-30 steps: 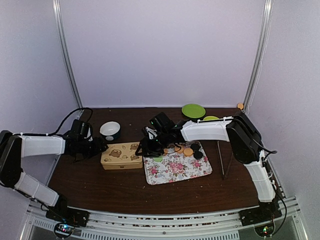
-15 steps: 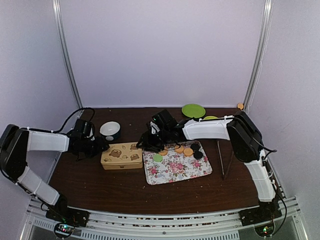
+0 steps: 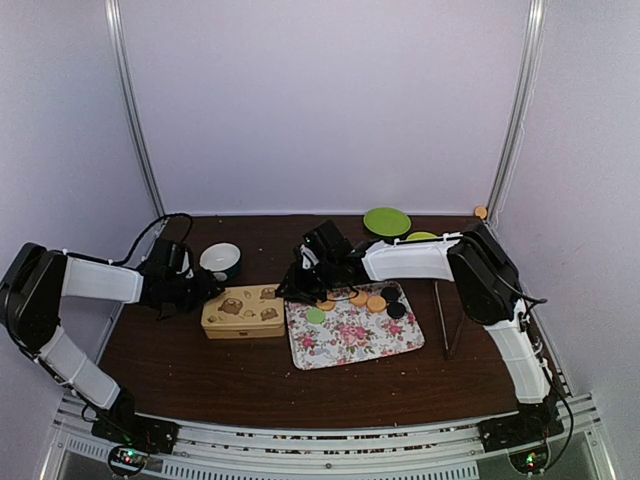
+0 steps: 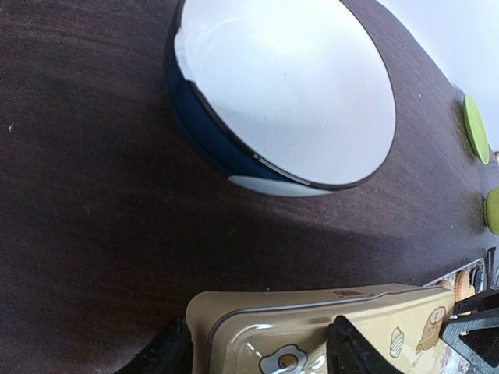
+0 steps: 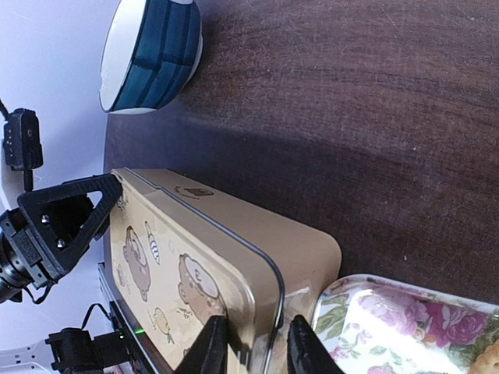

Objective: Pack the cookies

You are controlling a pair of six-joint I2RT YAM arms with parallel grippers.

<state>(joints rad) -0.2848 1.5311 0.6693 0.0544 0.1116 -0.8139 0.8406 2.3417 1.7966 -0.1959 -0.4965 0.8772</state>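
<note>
At tin ends | right gripper pinches rim — left gripper astride, grip unclear

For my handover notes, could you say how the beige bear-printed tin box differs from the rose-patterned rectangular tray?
The beige tin box is lidded shut; the rose-patterned tray lies open, holding round cookies. The tin is smaller and taller, the tray wider and shallow. The left gripper and right gripper straddle the tin's ends; neither holds the tray. Both are rectangular, side by side on the dark table.
</note>
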